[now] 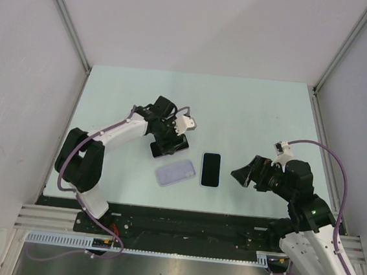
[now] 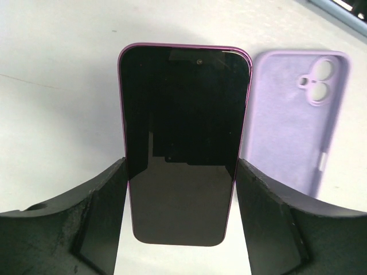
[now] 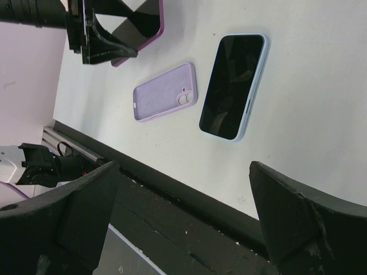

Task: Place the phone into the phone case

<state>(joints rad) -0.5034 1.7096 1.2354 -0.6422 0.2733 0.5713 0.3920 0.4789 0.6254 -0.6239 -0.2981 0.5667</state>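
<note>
Pinching magenta-rimmed phone point(image 2: 183, 103) across its width: your left tool point(image 2: 182, 166), just left of centre in top view. Both fingers point(image 2: 103, 217) touch phone's long edges. Lilac case point(image 2: 292, 120) lies flat on desk point(image 2: 57, 86), just right of that phone in left wrist view. You have second, blue-rimmed phone point(image 1: 211, 169) lying flat right of case in top view. Your right tool point(image 3: 183, 172) spread wide, empty, right of blue-rimmed phone.

Robot lab cell: white panel walls point(image 1: 21, 63), rail-edged table point(image 1: 251, 111).
</note>
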